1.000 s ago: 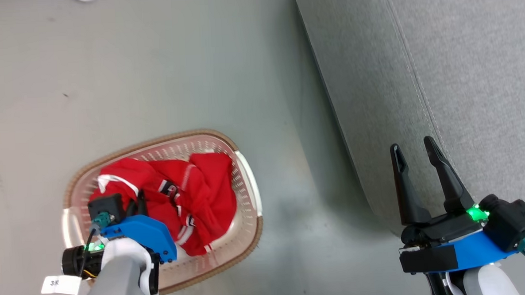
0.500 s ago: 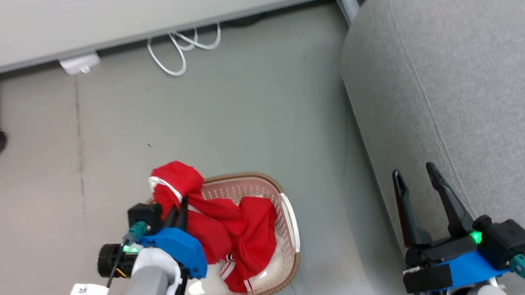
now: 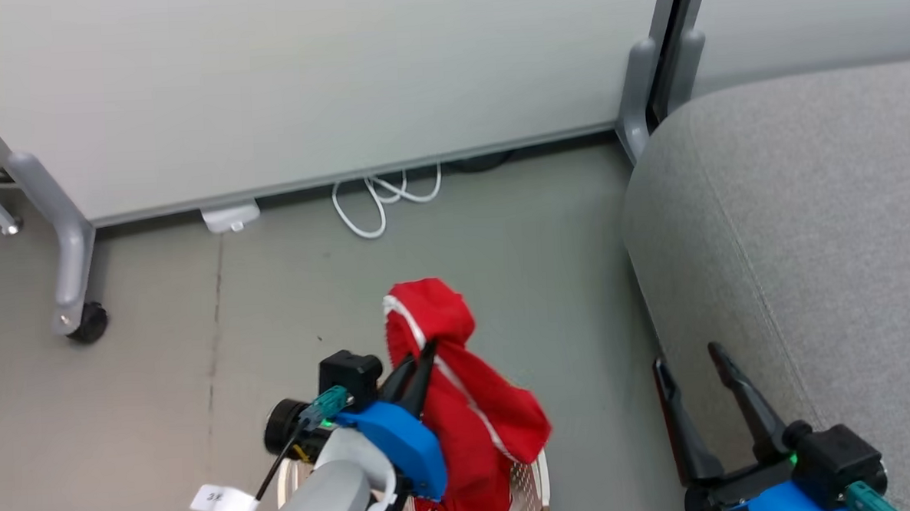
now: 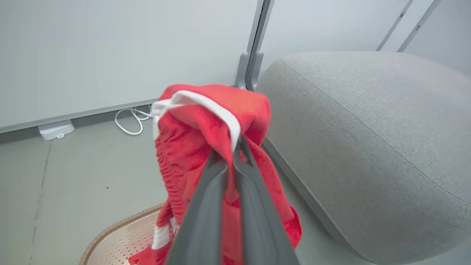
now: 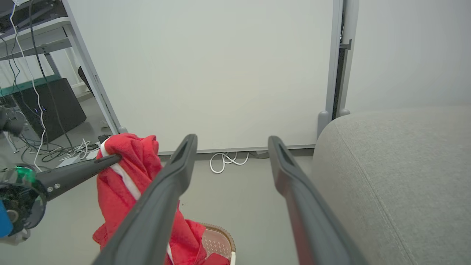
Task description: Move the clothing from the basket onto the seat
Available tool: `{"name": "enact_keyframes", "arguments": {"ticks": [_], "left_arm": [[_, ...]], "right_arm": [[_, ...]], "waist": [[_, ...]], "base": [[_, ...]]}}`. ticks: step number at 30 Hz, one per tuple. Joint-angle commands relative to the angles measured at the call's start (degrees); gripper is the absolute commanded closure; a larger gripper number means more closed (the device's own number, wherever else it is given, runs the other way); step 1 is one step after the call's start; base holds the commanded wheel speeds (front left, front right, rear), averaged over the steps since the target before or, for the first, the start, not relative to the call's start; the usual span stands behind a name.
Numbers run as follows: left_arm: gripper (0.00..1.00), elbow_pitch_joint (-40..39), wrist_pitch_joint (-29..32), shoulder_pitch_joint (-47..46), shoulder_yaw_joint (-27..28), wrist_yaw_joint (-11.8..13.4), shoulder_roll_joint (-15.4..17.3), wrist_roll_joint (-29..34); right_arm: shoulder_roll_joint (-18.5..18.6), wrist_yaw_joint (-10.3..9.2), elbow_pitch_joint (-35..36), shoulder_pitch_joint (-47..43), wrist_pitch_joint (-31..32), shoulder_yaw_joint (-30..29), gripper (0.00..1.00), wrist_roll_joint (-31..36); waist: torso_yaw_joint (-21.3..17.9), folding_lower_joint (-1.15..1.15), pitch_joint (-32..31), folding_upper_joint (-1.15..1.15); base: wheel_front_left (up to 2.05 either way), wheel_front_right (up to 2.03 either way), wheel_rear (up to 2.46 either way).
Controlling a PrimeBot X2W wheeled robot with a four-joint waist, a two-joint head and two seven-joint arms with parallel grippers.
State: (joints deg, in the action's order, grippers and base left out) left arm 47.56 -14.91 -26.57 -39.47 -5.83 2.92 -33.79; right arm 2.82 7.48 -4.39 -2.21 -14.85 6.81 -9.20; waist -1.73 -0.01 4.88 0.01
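My left gripper (image 3: 421, 357) is shut on a fold of the red clothing (image 3: 470, 416), pinching it by its white-trimmed edge. The garment hangs from the fingers above the cream basket (image 3: 540, 482), with its lower end still reaching into it. In the left wrist view the closed fingertips (image 4: 237, 147) bite the red cloth (image 4: 206, 121) over the basket's brown rim (image 4: 121, 232). The grey seat (image 3: 807, 232) lies to the right. My right gripper (image 3: 688, 357) stands open and empty by the seat's front edge. Its wrist view shows the spread gripper (image 5: 230, 141), the hanging clothing (image 5: 128, 184) and the seat (image 5: 397, 165).
A white partition panel on grey legs with a castor (image 3: 81, 322) closes off the far side. A coiled white cable (image 3: 380, 201) and a small white box (image 3: 230, 217) lie at its foot. A desk with cables and a dark case (image 5: 48, 106) stands far left.
The left gripper has risen, pulling one red garment up out of the basket. The head camera has tilted up, so the whole view has shifted. The right gripper stays open.
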Motion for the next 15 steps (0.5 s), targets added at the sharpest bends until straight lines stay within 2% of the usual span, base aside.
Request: {"name": "enact_keyframes", "arguments": {"ticks": [1, 5, 15], "left_arm": [[1.00, -0.6, -0.1, -1.1, -0.5, 0.3, 0.0, -0.5], [1.00, -4.6, 0.2, -3.1, -6.5, 1.1, 0.0, -3.9], [1.00, -11.7, 0.9, -10.6, -15.9, 3.3, 0.0, -9.1]], "right_arm": [[0.1, 0.03, -0.1, -0.8, 0.1, 0.2, 0.00, 0.2], [0.1, 0.03, -0.4, -2.4, 1.2, 1.7, 0.00, 0.3], [0.1, 0.03, 0.2, -3.8, 2.9, 3.3, 0.00, -0.2]], "waist": [[0.4, 0.01, -1.7, -0.01], [0.6, 0.01, -4.5, -0.01], [1.9, 0.01, -6.5, -0.01]], "base": [[0.00, 0.00, 0.00], [0.00, 0.00, 0.00], [0.00, 0.00, 0.00]]}}
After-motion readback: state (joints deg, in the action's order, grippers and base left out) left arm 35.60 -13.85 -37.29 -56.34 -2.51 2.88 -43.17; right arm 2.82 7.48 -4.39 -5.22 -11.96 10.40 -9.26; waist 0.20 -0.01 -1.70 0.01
